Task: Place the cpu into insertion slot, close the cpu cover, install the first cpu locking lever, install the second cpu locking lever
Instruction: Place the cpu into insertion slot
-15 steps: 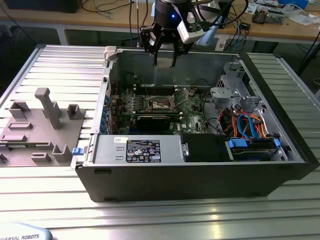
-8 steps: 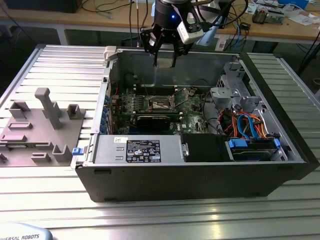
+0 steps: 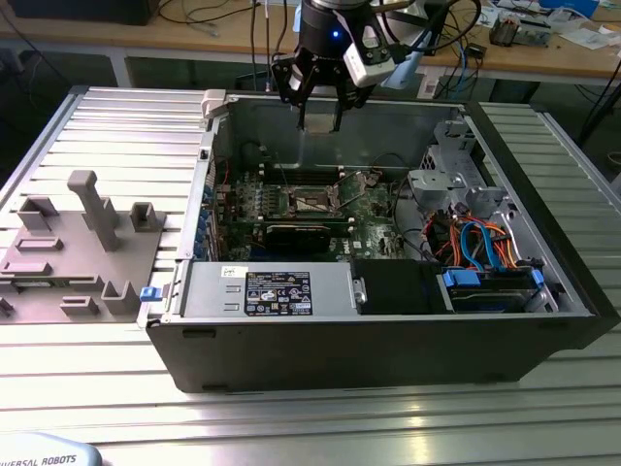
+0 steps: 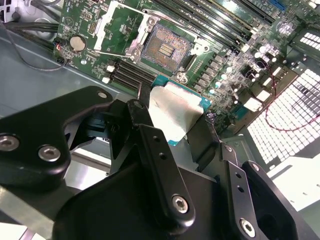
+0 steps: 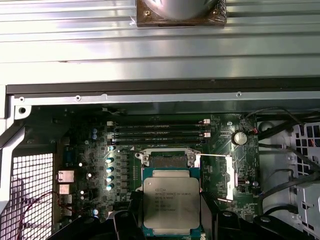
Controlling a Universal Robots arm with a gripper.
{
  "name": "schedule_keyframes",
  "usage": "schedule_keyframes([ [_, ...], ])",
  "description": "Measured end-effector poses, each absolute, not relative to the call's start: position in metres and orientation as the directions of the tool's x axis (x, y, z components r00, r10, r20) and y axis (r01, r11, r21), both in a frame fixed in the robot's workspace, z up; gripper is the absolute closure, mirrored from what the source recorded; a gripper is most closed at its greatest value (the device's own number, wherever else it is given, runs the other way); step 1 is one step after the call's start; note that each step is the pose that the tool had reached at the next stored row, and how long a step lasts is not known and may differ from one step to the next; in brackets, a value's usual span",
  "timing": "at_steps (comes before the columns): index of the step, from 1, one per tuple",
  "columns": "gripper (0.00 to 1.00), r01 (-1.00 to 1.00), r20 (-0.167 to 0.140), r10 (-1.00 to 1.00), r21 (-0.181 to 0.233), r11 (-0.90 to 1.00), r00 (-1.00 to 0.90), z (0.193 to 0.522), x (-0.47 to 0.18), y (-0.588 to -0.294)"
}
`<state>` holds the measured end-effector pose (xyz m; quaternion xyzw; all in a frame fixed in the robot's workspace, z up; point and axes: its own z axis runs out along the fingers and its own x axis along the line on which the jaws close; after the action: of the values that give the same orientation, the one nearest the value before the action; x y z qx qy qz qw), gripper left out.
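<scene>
The black two-fingered gripper (image 3: 318, 115) hangs above the open grey metal computer case (image 3: 291, 359), over the inside of the case. Its fingers are clamped on opposite edges of the small flat square cpu (image 4: 175, 111) with the dull silver top (green-rimmed, well clear of the board). Below lies the green motherboard (image 5: 85, 147). Near its middle the dark square insertion slot (image 4: 167, 46), framed in silvery metal, stands bare. The thin silvery cpu cover (image 4: 106, 22) is swung open along one edge of the slot.
</scene>
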<state>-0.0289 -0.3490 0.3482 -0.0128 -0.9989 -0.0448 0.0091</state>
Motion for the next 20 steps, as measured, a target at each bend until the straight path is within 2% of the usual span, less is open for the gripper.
schedule_keyframes([
  [20,0.46,0.026,0.019,0.025,0.089,0.996,-1.000,0.3442,-0.0289,-0.3490],
])
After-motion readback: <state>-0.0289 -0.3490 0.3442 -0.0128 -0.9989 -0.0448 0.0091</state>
